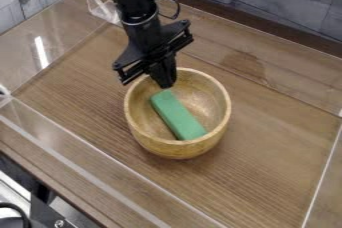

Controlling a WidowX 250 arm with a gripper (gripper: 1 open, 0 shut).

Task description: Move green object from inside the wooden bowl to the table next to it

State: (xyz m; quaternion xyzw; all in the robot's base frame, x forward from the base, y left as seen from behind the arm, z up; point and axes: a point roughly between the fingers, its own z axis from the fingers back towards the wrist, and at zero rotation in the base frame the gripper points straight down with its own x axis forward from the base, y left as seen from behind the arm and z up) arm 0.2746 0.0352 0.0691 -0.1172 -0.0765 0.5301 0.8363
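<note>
The brown table has low clear walls around it. The green object lies inside the wooden bowl. The gripper hangs at the bowl's far rim, jaws clenched on nothing. If they descend unopened, they may only push the block or knock the bowl.

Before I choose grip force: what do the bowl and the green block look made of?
Wooden bowl: light tan wood, matte, with visible grain and thick walls. Green object: uniformly bright green and matte, probably foam, sponge or rubber; the view cannot settle which.
</note>
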